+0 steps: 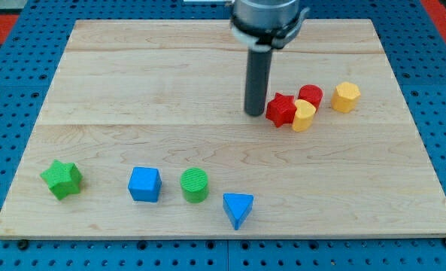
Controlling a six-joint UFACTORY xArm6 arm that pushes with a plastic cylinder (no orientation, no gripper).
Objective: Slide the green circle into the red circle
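Note:
The green circle (195,184) lies near the view's bottom, between a blue cube (144,184) and a blue triangle (238,208). The red circle (310,95) lies at the view's upper right, touching a red star (281,109) and a yellow heart (304,116). My tip (253,113) rests on the board just left of the red star, far above and to the right of the green circle.
A yellow hexagon (346,96) lies right of the red circle. A green star (62,179) lies at the view's lower left. The wooden board (132,83) sits on a blue perforated table.

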